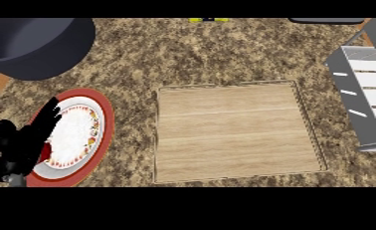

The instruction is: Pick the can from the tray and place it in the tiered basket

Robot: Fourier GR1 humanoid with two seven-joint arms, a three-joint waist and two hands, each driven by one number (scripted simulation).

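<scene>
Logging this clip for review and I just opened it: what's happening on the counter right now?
A red object, likely the can, is being handled at this moment. The wooden tray lies flat mid-counter with no can visible on it. The left robot hand is closed around the red object at the lower left edge, over the red-rimmed plate. The right robot hand is out of view. The grey tiered basket stands at the right edge, and a dark pot sits upper left.

From my head view only one part of my body shows: the left hand (23,144), down at about 8 o'clock. It is black all over, matte, with no markings I can make out. Slim, tapering fingers (48,112) end in narrow tips. Lower down the shape is blocky and dark; details there are too murky to log.
</scene>
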